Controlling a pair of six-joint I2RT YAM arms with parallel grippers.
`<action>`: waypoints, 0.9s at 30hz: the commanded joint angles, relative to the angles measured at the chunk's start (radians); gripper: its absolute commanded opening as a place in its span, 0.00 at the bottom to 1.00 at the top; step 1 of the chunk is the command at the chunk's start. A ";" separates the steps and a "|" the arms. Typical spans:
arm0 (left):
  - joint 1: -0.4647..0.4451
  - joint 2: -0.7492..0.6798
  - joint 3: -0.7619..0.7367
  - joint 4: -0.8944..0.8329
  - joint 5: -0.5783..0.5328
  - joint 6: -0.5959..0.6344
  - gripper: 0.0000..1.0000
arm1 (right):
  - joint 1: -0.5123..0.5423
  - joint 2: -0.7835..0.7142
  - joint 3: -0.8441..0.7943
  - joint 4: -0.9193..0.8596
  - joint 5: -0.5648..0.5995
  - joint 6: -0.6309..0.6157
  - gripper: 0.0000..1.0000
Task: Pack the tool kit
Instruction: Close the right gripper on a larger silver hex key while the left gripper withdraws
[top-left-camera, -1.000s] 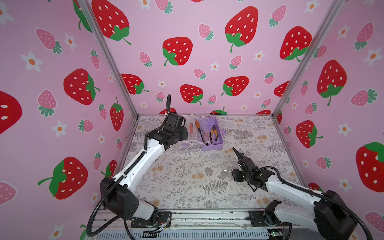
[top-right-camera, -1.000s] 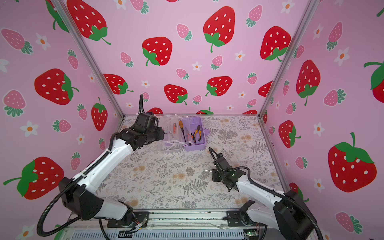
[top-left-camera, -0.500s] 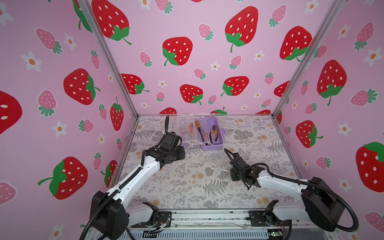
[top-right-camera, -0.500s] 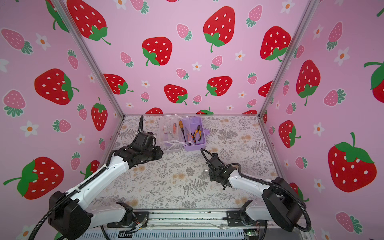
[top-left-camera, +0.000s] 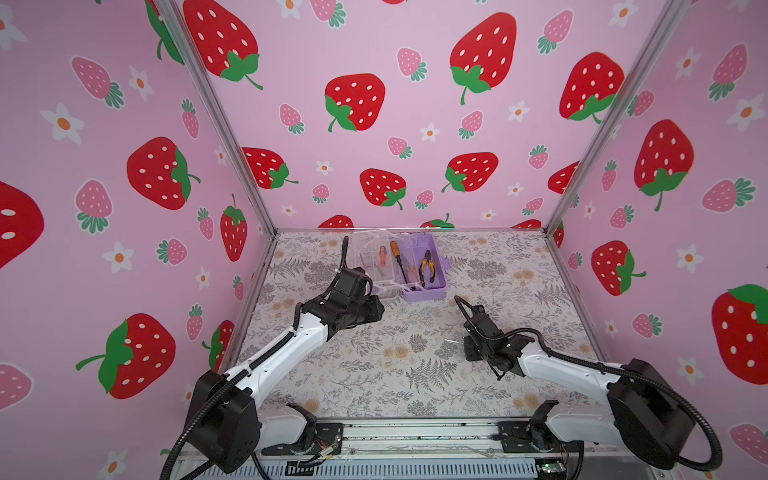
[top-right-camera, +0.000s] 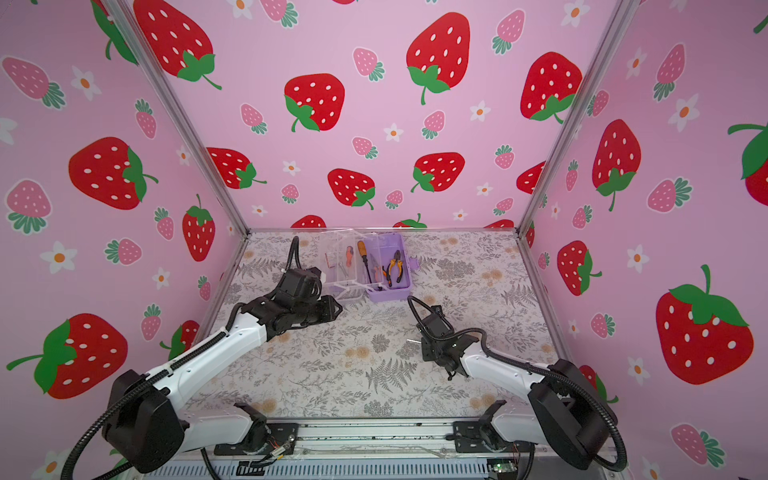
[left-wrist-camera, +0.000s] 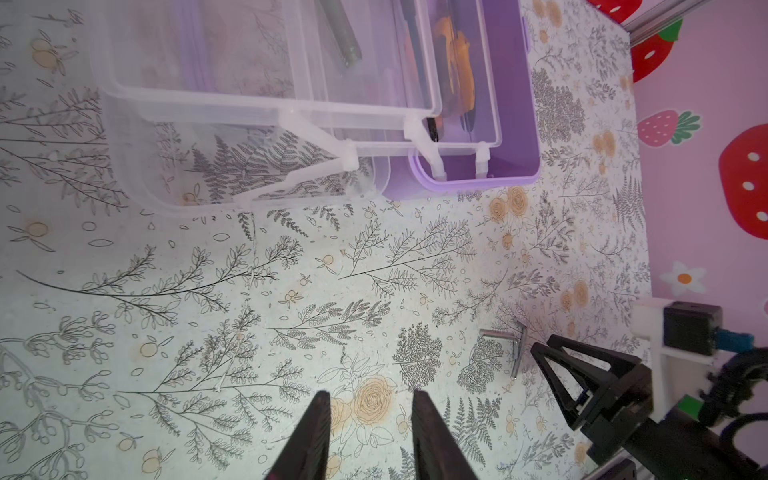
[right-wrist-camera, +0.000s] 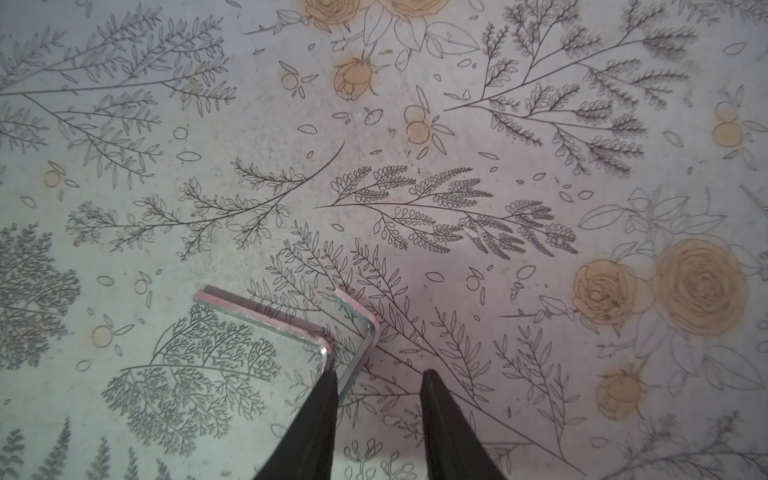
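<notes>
Strawberry walls (top-left-camera: 415, 124), floral table (top-left-camera: 374, 374); our lilac box (top-left-camera: 428, 291) stands open at the back.
We judge a pick is on: left gripper (left-wrist-camera: 370, 395) spread, empty; right gripper (right-wrist-camera: 379, 374) spread just short of one of two hex keys (right-wrist-camera: 362, 353) mid-table; next, pinch it.

At the far side stands one lilac box (top-left-camera: 432, 291) holding one pair of orange-handled pliers (top-left-camera: 428, 268) and two screwdrivers (top-left-camera: 394, 249) (top-left-camera: 382, 254), while two silver hex keys (right-wrist-camera: 257, 315) (right-wrist-camera: 358, 357) lie at the near right.
</notes>
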 joint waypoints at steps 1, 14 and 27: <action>-0.009 0.026 -0.004 0.028 0.026 -0.013 0.36 | -0.009 0.025 0.008 0.016 -0.009 0.024 0.34; -0.045 0.028 0.015 0.005 0.010 0.005 0.36 | -0.025 0.171 0.039 0.086 -0.034 0.005 0.21; -0.174 0.101 0.079 0.003 0.009 0.073 0.38 | -0.064 0.066 0.033 0.118 -0.087 -0.029 0.00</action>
